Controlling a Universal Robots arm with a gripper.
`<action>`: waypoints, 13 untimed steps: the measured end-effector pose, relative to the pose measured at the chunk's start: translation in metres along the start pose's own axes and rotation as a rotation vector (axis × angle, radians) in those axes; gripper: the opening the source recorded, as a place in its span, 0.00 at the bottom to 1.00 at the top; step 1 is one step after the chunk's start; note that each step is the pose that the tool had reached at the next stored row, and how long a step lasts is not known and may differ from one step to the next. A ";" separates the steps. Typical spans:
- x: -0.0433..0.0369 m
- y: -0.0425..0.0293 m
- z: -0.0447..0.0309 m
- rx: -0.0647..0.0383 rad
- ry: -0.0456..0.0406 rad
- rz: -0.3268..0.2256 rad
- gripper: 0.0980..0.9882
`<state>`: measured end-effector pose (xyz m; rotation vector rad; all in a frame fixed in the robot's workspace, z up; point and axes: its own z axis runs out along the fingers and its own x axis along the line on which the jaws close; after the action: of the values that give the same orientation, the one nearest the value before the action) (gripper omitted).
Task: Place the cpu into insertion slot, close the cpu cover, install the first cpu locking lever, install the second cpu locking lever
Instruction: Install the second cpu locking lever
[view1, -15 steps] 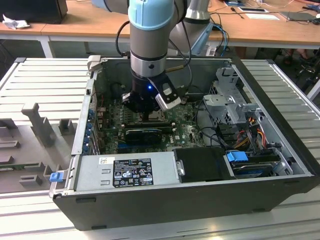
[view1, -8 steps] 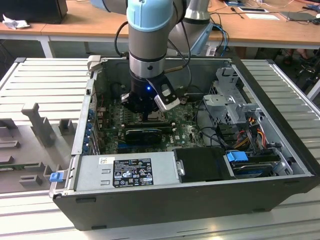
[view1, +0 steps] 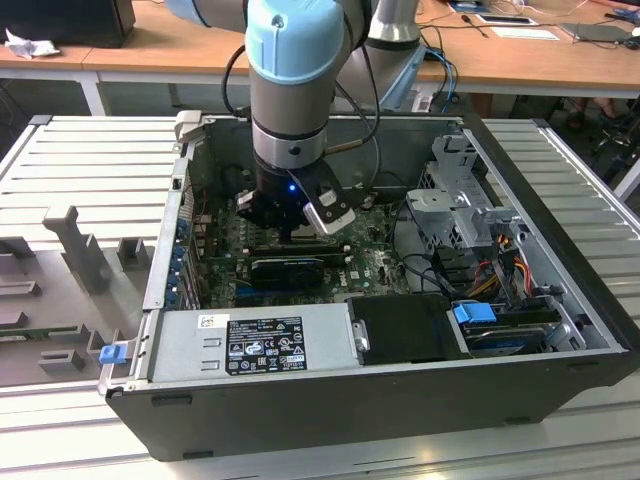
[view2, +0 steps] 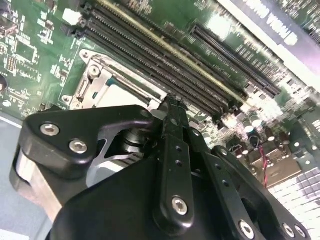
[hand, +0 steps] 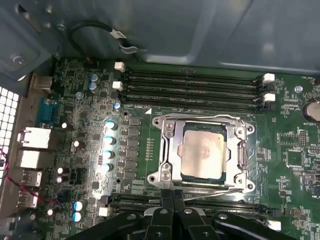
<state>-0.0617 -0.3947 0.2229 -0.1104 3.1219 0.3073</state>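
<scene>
The cpu (hand: 202, 152), a pale square chip, lies flat in the insertion slot (hand: 226, 156) on the green motherboard (hand: 295, 150). The silvery cpu cover (hand: 169, 150) is folded down around it, with the chip showing through its opening. A thin metal locking lever (hand: 215, 193) runs along the socket edge nearest my fingers. My gripper (hand: 172, 193) is shut, its black fingertips pressed together right at that edge, beside one end of the lever. In the second wrist view the gripper (view2: 172, 100) stands over the socket frame (view2: 95, 82). In the exterior view the gripper (view1: 290, 237) is deep inside the computer case.
Long black memory slots (hand: 192, 87) run beyond the socket, and more (hand: 220, 205) lie beside the fingertips. A black graphics card (view1: 288, 268), a power supply (view1: 250, 345) and a drive cage (view1: 460, 205) crowd the case. Case walls (view1: 560, 215) close in all round.
</scene>
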 end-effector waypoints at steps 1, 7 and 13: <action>0.0008 -0.0029 0.0000 -0.006 -0.0004 0.000 0.01; 0.0060 -0.0073 0.0051 -0.033 -0.0016 -0.004 0.01; 0.0100 -0.0084 0.0115 -0.046 -0.0018 -0.007 0.01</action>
<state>-0.0712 -0.4014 0.2099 -0.1206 3.1129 0.3785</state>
